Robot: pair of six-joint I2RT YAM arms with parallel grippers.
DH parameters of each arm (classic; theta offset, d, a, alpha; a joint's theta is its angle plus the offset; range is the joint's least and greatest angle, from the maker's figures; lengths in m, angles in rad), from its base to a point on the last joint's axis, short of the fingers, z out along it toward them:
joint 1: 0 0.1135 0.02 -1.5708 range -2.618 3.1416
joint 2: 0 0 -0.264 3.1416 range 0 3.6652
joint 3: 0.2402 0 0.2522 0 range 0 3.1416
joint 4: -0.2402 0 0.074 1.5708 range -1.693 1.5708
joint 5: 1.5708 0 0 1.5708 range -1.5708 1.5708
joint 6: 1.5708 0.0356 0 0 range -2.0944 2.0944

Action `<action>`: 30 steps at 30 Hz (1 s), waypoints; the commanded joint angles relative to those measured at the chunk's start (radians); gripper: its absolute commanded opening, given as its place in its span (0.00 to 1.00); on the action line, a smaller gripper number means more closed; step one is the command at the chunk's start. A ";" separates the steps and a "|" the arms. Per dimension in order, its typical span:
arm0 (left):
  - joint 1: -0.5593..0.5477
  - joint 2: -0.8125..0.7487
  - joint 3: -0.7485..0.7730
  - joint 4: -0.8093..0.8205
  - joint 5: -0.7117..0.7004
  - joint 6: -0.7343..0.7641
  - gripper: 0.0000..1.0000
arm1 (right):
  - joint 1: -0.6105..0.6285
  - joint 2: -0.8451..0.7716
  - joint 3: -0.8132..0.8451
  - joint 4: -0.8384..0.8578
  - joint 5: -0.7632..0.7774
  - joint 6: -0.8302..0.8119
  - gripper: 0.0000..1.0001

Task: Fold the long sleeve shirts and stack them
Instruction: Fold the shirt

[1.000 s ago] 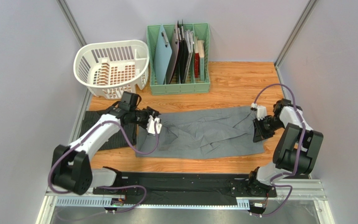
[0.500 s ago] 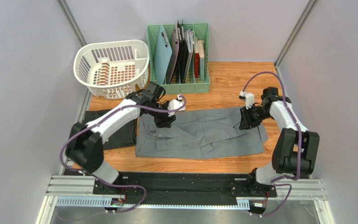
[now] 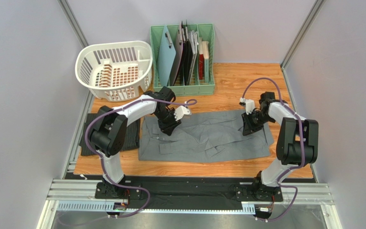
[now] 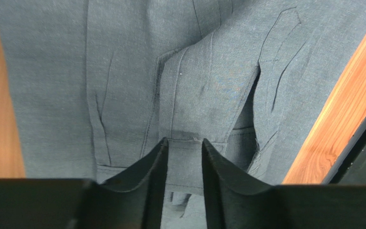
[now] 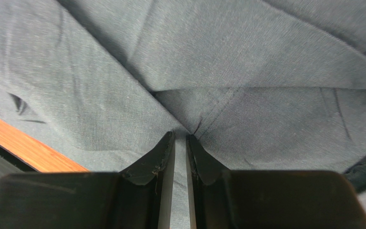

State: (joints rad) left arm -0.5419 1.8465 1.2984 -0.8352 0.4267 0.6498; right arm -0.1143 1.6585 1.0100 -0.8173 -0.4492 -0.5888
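Left gripper (image 3: 167,126) was closing on grey shirt (image 3: 208,139), and right gripper was part open just above it; folding was underway.

2 shirts (image 3: 204,138), 1 bskt (image 3: 114,46) (1 rack (image 3: 184,89))

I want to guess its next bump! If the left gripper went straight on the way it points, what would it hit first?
The grey shirt. The left gripper points down at it, with a stitched band of the cloth lying between its fingertips, so it is probably touching it now.
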 commanded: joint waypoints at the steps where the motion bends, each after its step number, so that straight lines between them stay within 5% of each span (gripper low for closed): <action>1: -0.001 0.003 0.016 -0.044 -0.026 0.017 0.27 | 0.004 0.029 -0.011 0.046 0.043 0.017 0.19; 7: 0.002 -0.019 0.032 -0.105 -0.029 0.048 0.01 | 0.002 0.053 -0.017 0.067 0.079 0.018 0.18; 15: 0.083 -0.053 0.059 -0.125 -0.078 0.073 0.00 | 0.002 0.066 -0.016 0.098 0.155 0.032 0.15; 23: 0.083 -0.165 0.065 -0.081 -0.008 0.102 0.40 | -0.016 0.197 0.108 0.242 0.447 0.072 0.11; 25: 0.083 -0.222 0.049 -0.030 0.003 0.126 0.64 | -0.044 0.239 0.218 0.309 0.519 0.066 0.13; 26: 0.080 -0.243 0.038 -0.007 0.007 0.135 0.67 | -0.054 0.268 0.270 0.317 0.530 0.066 0.13; 27: 0.080 -0.280 0.020 0.017 0.012 0.146 0.89 | -0.067 0.303 0.323 0.311 0.503 0.069 0.15; 28: 0.077 -0.294 0.010 0.060 0.026 0.169 0.99 | -0.083 0.316 0.429 0.294 0.486 0.089 0.16; 30: 0.057 -0.302 0.009 0.079 0.032 0.201 0.99 | -0.093 0.314 0.528 0.213 0.335 0.083 0.19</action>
State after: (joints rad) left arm -0.4599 1.6138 1.3163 -0.8612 0.4042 0.7765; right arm -0.1627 1.9427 1.3514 -0.6601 -0.0814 -0.5156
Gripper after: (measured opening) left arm 0.972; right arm 0.168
